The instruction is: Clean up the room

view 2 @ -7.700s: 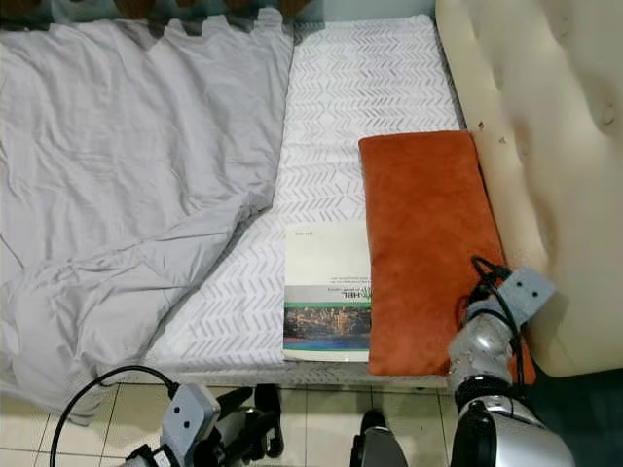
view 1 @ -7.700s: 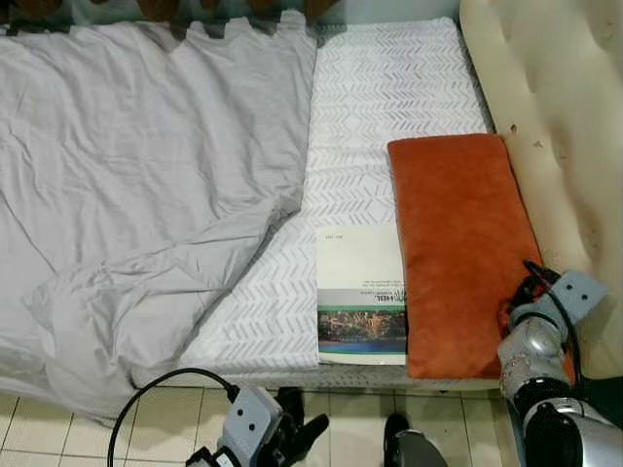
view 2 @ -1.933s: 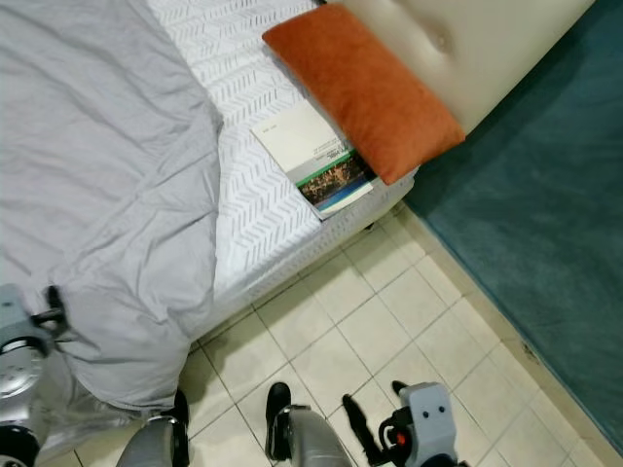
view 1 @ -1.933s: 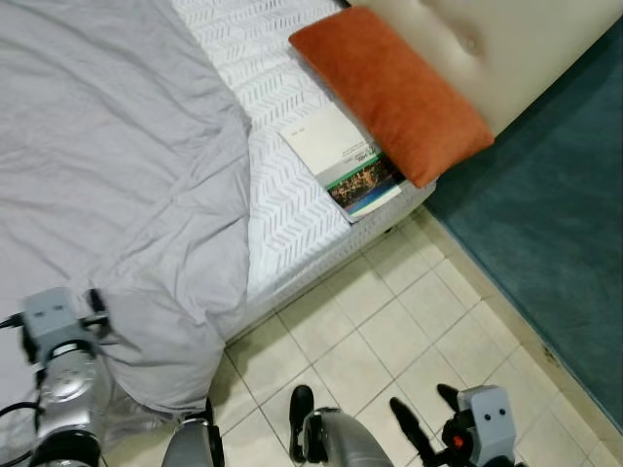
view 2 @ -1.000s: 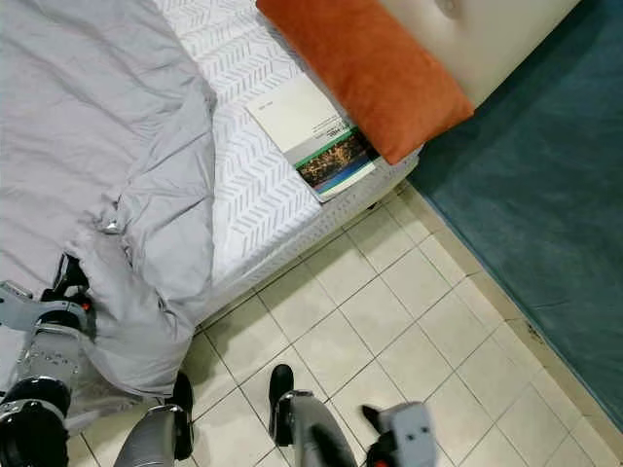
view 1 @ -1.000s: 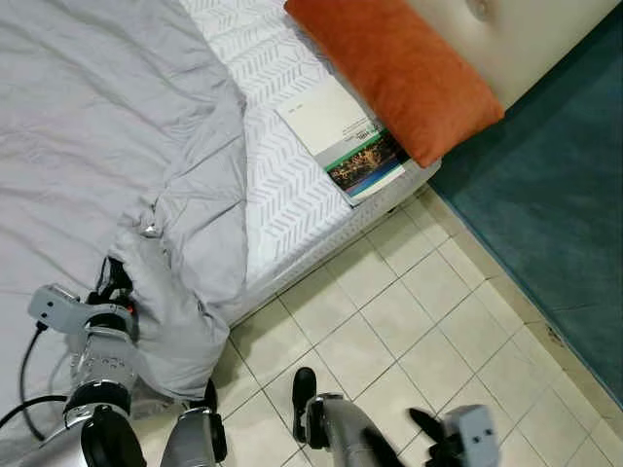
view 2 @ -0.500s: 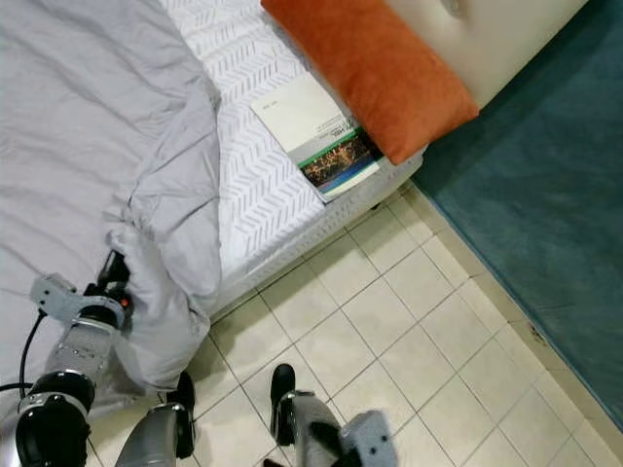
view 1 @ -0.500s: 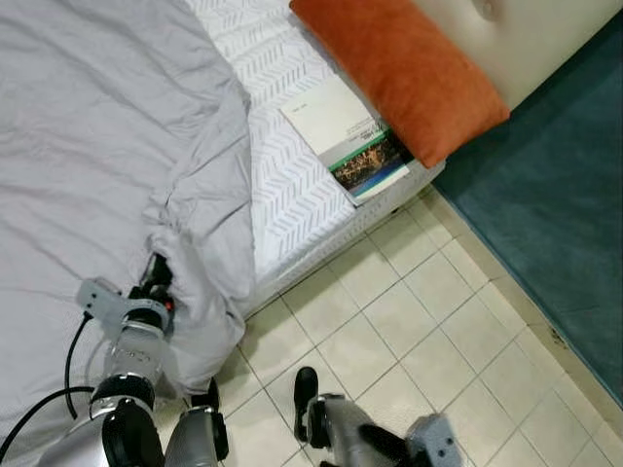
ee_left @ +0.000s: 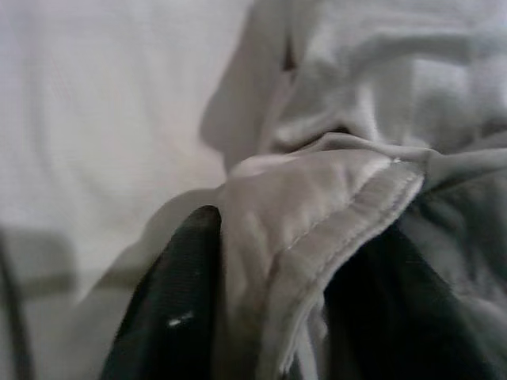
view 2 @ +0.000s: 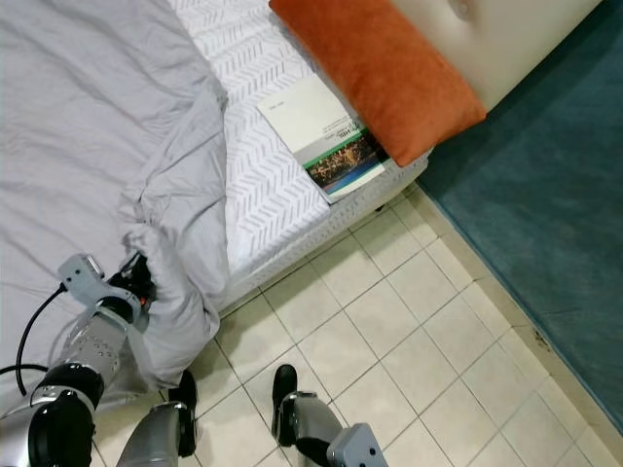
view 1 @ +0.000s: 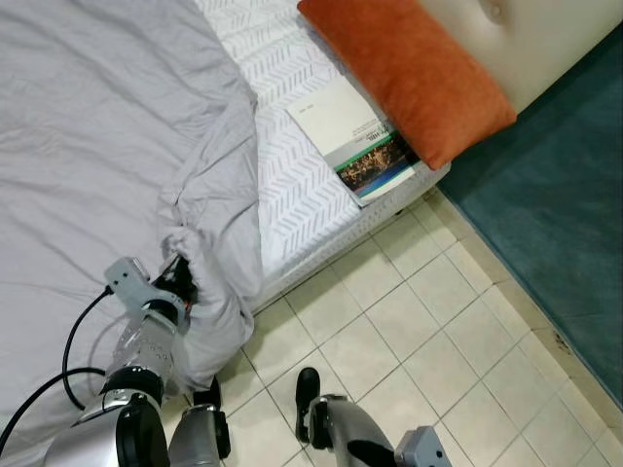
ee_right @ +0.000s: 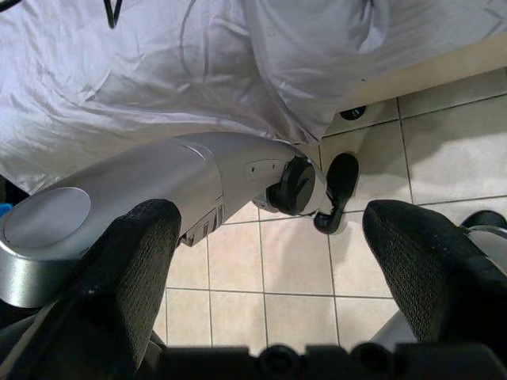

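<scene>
Jaws of the left gripper (view 1: 180, 277) clamp the wrinkled grey duvet's (view 1: 107, 126) bunched hem.

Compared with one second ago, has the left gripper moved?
Yes. The left gripper, shut on the grey duvet, has carried its corner along the bed edge toward the book.

Head cams look steeply down over bed (view 1: 292, 175) edge & floor (view 2: 409, 321). L wrist cam v. close on sheet (ee_left: 317, 214); R wrist cam faces floor, robot's leg.

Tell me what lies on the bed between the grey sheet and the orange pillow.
A book lies there on the bare white patterned mattress, its far edge against the pillow, apart from the sheet. The left eye view shows it.
</scene>
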{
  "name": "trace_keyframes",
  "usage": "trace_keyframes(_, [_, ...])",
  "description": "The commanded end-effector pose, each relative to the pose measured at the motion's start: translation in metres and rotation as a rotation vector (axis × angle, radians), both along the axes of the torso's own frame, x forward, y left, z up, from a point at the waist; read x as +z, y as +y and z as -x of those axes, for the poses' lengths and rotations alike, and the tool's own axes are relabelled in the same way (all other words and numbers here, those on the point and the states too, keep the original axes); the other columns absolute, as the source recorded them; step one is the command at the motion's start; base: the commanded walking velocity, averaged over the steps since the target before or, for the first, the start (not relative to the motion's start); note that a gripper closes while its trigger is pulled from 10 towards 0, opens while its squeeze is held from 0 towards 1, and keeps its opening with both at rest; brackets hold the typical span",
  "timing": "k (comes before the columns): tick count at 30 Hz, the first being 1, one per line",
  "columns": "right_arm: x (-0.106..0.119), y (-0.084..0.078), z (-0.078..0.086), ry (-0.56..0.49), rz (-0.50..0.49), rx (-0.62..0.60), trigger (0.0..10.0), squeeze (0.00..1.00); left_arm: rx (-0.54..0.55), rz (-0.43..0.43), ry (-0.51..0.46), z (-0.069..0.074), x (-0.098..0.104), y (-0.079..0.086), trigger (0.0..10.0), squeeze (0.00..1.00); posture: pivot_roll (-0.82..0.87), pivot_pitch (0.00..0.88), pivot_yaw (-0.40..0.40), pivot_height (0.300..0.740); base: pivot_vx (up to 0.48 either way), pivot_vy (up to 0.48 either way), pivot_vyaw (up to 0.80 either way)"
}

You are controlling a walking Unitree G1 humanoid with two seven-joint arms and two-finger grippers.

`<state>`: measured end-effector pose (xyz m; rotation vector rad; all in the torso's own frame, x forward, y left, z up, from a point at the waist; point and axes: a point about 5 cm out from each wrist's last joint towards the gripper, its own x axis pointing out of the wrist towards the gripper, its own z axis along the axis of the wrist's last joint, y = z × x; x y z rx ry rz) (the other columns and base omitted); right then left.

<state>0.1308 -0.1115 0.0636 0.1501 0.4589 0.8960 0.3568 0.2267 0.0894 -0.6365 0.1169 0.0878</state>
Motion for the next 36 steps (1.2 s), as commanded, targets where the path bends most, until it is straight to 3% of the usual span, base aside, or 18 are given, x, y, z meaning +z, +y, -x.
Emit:
trace_keyframes(1, [-0.011, -0.002, 0.010, 0.059, 0.025, -0.008, 10.0, 0.00, -0.113, -0.058, 0.022, 0.003, -0.011, -0.019, 0.0, 0.00, -0.22, 0.580, -0.189, 0.740, 0.000, 0.000, 0.00])
trace_keyframes(3, [-0.012, -0.001, 0.010, 0.057, 0.026, -0.011, 10.0, 0.00, -0.130, -0.077, 0.020, 0.003, -0.011, -0.021, 0.0, 0.00, -0.22, 0.580, -0.189, 0.740, 0.000, 0.000, 0.00])
trace_keyframes(6, [-0.011, -0.001, 0.009, 0.050, 0.025, -0.033, 10.0, 0.00, -0.233, -0.167, 0.008, 0.005, -0.014, -0.037, 0.0, 0.00, -0.21, 0.574, -0.172, 0.740, 0.000, 0.000, 0.00])
trace_keyframes(11, [-0.012, -0.001, 0.010, 0.053, 0.026, -0.048, 10.0, 0.00, -0.345, -0.222, -0.065, 0.004, -0.010, -0.059, 0.0, 0.00, -0.21, 0.570, -0.160, 0.740, 0.000, 0.000, 0.00])
trace_keyframes(12, [-0.013, -0.001, 0.010, 0.054, 0.026, -0.057, 10.0, 0.00, -0.452, -0.324, -0.068, 0.006, -0.013, -0.078, 0.0, 0.00, -0.20, 0.565, -0.151, 0.740, 0.000, 0.000, 0.00])
trace_keyframes(14, [-0.013, -0.001, 0.010, 0.054, 0.025, -0.061, 10.0, 0.00, -0.495, -0.362, -0.067, 0.008, -0.015, -0.086, 0.0, 0.00, -0.20, 0.565, -0.151, 0.740, 0.000, 0.000, 0.00])
trace_keyframes(15, [-0.013, -0.001, 0.011, 0.055, 0.029, -0.066, 10.0, 0.00, -0.562, -0.406, -0.033, 0.012, -0.022, -0.106, 0.0, 0.00, -0.20, 0.557, -0.143, 0.740, 0.000, 0.000, 0.00])
trace_keyframes(16, [-0.014, -0.001, 0.012, 0.055, 0.029, -0.068, 10.0, 0.00, -0.579, -0.436, -0.024, 0.013, -0.025, -0.112, 3.8, 0.00, -0.21, 0.554, -0.141, 0.740, 0.000, 0.000, 0.00])
trace_keyframes(17, [-0.014, -0.001, 0.012, 0.055, 0.029, -0.068, 10.0, 0.00, -0.579, -0.436, -0.024, 0.013, -0.025, -0.112, 3.8, 0.00, -0.21, 0.554, -0.141, 0.740, 0.000, 0.000, 0.00])
trace_keyframes(18, [-0.014, -0.002, 0.012, 0.055, 0.030, -0.070, 10.0, 0.00, -0.594, -0.484, -0.004, 0.015, -0.028, -0.118, 10.0, 0.00, -0.21, 0.551, -0.138, 0.740, 0.000, 0.000, 0.00])
trace_keyframes(22, [-0.014, -0.004, 0.009, 0.046, 0.034, -0.095, 10.0, 0.00, -0.625, -0.508, -0.016, 0.018, -0.029, -0.138, 10.0, 0.00, -0.21, 0.535, -0.123, 0.740, 0.000, -0.113, 0.00])
trace_keyframes(29, [-0.012, -0.004, 0.007, 0.031, 0.036, -0.109, 10.0, 0.00, -0.666, -0.551, -0.014, 0.022, -0.032, -0.152, 10.0, 0.00, -0.22, 0.522, -0.109, 0.740, 0.000, -0.438, 0.00])
trace_keyframes(36, [-0.013, -0.007, 0.011, 0.035, 0.048, -0.109, 10.0, 0.00, -0.775, -0.578, 0.003, 0.035, -0.045, -0.172, 10.0, 0.00, -0.22, 0.508, -0.105, 0.740, 0.000, -0.434, 0.00])
